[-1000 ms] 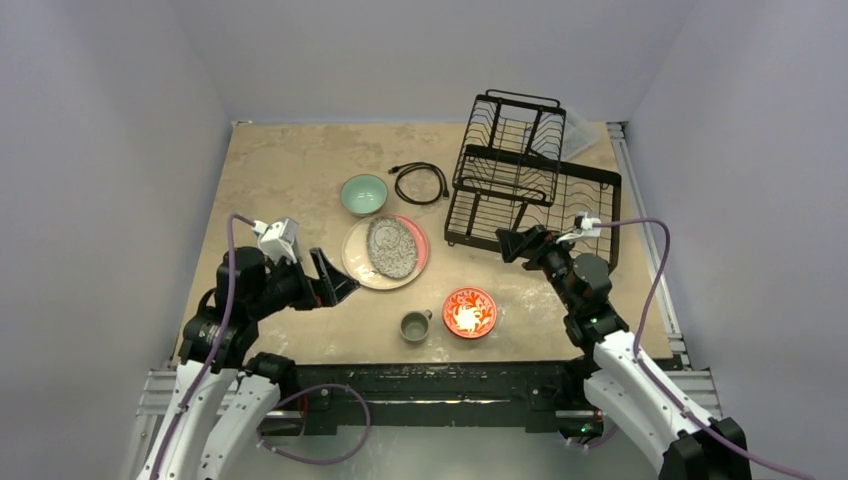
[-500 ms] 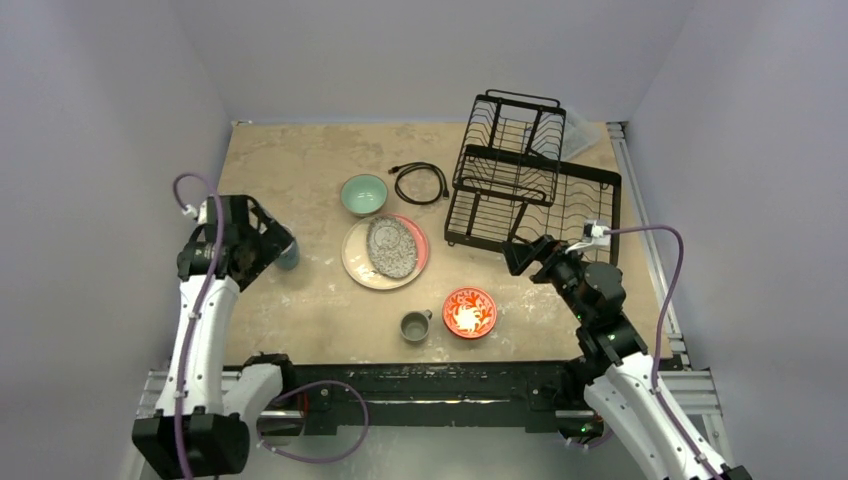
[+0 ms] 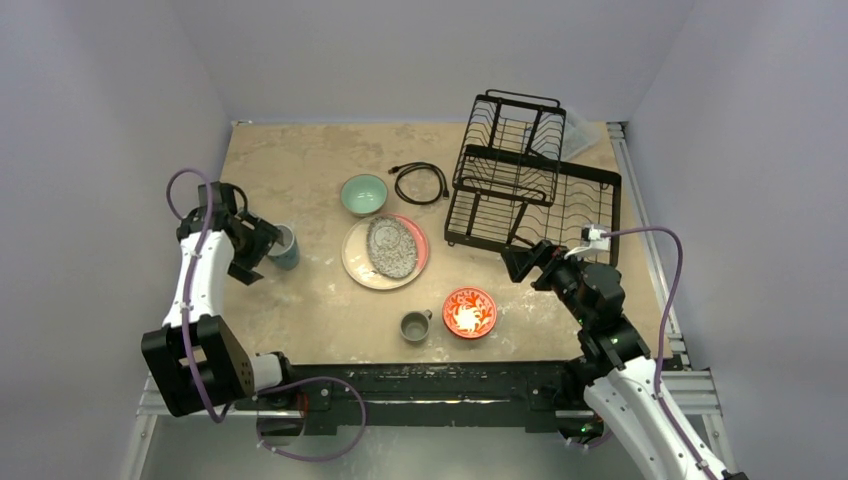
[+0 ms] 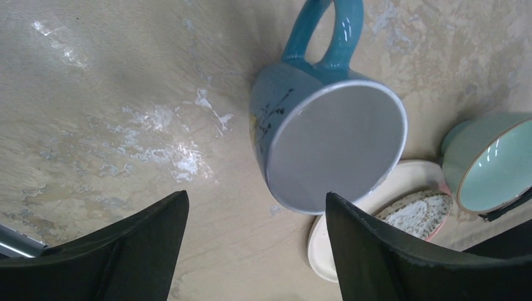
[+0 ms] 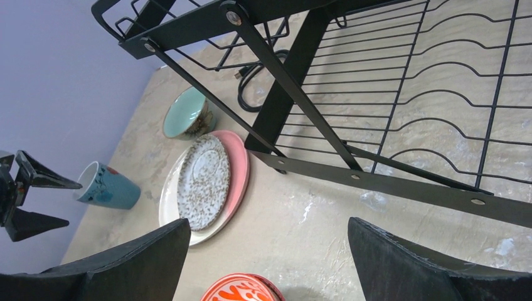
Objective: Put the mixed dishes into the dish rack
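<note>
Nearest the arm bases, the mug and the red bowl sat side by side on the table. Both looked small, hard and glazed, so slick and chippable. A rim or wall pinch seemed the way in.

Out left, the left gripper stood wide, the blue cup just beyond its fingertips. The cup was apparently upright, mouth toward the wrist camera, handle pointing away. It looked like stiff, light ceramic with a smooth glaze. Squeezing across the round wall just under the rim looked safest, since the handle was on the far side.

Mid-table, the oval dish lay on the plate. Flat, heavier pieces like these would want an edge grip. The right gripper hung wide and empty just before the rack.

Farther back were the teal bowl, then the cable.

As for what was hidden, the cup's foot and far wall were out of sight from the wrist. Most of the plate's face was covered by the oval dish. The rack's lower tier was cut off in the right wrist view, and something pale behind the rack was too faint to name.
</note>
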You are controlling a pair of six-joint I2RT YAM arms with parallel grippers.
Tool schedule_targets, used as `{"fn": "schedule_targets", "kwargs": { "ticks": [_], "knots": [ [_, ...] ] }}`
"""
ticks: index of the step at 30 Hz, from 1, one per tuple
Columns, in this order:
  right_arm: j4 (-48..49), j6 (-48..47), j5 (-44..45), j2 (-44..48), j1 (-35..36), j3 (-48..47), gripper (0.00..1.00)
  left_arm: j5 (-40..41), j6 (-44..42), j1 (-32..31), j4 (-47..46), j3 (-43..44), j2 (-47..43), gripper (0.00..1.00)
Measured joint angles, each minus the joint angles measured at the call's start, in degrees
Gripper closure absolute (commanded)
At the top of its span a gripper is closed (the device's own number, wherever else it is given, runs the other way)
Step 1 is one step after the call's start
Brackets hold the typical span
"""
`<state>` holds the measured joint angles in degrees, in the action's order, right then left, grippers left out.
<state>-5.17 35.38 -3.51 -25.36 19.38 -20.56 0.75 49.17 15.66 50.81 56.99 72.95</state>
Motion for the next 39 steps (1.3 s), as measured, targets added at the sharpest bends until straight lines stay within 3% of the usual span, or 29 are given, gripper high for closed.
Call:
{"fn": "schedule_targets", "kwargs": {
  "ticks": [11, 17, 24, 27, 34, 39],
  "knots": [
    [-1.33, -0.28, 1.11, 0.37, 0.0, 0.0, 0.01, -2.47, 1.27, 2.25, -3.15, -2.69, 3.69, 0.52],
    [-1.49, -0.24, 1.44, 0.44, 0.0, 0.0, 0.01, -3.56, 1.44, 2.27, -4.17, -4.17, 3.65, 1.0],
    [-3.45, -0.26, 2.16, 1.51, 0.0, -0.02, 0.01, -4.26, -0.96, 2.01, -3.52, -4.42, 2.36, 1.0],
    [-4.55, -0.26, 2.51, 1.33, 0.0, -0.02, 0.01, -3.69, -4.98, -0.5, -3.26, -4.42, -3.08, 1.0],
    [-6.05, -0.24, 1.75, -2.05, 0.0, -2.03, 0.01, -5.4, -16.22, -18.97, -8.61, -4.39, -24.87, 1.0],
    [-8.33, 0.2, -1.51, -4.98, 0.0, -5.25, 0.01, -5.49, -24.79, -27.82, -15.13, -4.33, -31.87, 1.0]
  ]
}}
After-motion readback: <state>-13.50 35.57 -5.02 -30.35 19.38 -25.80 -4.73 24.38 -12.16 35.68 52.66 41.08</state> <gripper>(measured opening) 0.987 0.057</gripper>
